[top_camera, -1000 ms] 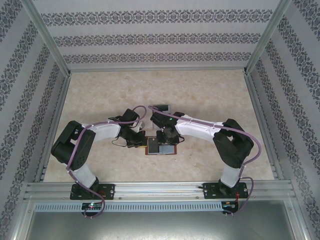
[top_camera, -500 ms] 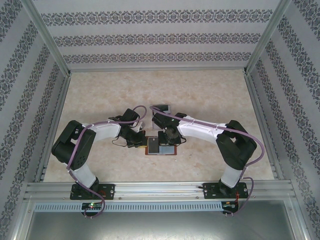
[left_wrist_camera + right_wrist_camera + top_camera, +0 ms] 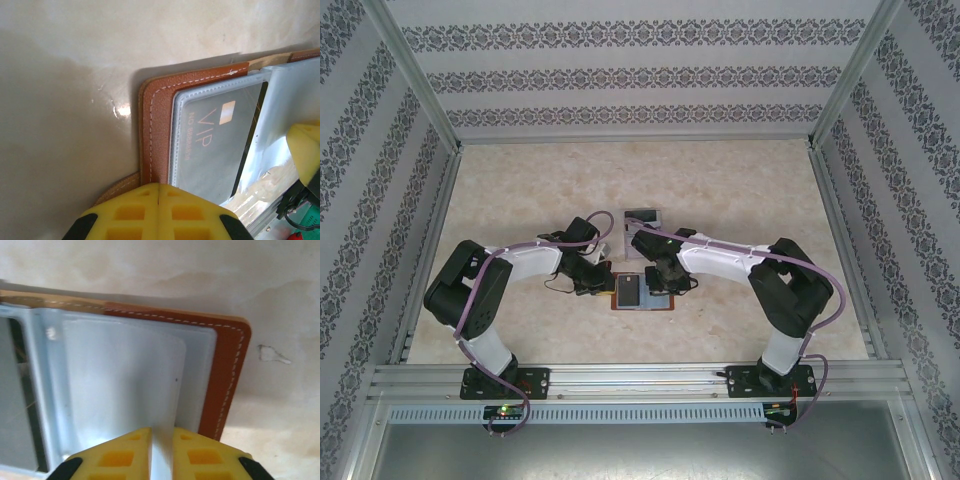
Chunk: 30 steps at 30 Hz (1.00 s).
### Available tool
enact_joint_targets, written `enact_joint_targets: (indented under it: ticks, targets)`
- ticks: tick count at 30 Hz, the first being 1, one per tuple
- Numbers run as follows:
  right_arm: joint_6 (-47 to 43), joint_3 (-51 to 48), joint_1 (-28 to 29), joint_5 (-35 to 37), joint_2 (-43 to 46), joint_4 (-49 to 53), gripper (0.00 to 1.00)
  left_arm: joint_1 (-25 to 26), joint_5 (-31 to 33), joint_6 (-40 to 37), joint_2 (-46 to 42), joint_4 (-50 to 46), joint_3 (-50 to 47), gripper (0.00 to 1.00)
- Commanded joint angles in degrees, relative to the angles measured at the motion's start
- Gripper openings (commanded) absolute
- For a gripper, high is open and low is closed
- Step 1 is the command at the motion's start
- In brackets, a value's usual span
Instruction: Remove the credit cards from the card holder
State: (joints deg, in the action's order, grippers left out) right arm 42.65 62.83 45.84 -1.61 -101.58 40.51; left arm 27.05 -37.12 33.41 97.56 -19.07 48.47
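The card holder (image 3: 650,303) is lying open and flat on the tabletop (image 3: 740,190), in the middle between the two arms, with its long axis running from left to right. In its left half the dark card (image 3: 220,142) is sitting under a clear sleeve, and its long axis is going across that of the holder, from near to far. The left gripper (image 3: 159,187) is resting at the outer left edge of the brown leather; its jaws are closed together and we are seeing nothing between them, so we are judging that it is pinning the holder down and not grasping. The right gripper (image 3: 160,435) is working over the right half, and its jaws are slightly apart over a pale leaf (image 3: 125,375) that is lying flat in the grey-blue inside. We cannot tell if this leaf is the whitish card or only a pocket flap. The dark card is lying nearer to the left jaws, just beside them, but the free move is belonging to the right arm, which is reaching from the opposite side. Beyond the holder a small stand (image 3: 642,215) is standing apart.
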Motion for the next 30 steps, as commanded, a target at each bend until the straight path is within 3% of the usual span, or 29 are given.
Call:
enact_joint_targets:
  ticks: [1,8,18,22,30]
  targets:
    - [-0.9,-0.8,-0.3,3.0,-1.3,1.6,0.19,0.6,2.8,-0.4,1.3,-3.0,0.3,0.04]
    - [-0.8,-1.7,-1.1,4.3,-0.3,2.6,0.32,0.6,3.5,-0.4,-0.1,-3.8,1.0,0.05]
    - [-0.4,-4.4,-3.1,2.1,3.4,0.9,0.39,0.6,3.8,-0.3,-1.3,-4.4,1.6,0.05]
    - [-0.7,-6.4,-4.3,-1.1,3.3,-1.9,0.37,0.6,3.9,-0.2,-2.1,-4.4,2.0,0.04]
    - [-1.7,-7.2,-4.6,-3.9,2.8,-5.7,0.25,0.6,2.9,0.4,-3.6,-4.2,3.1,0.05]
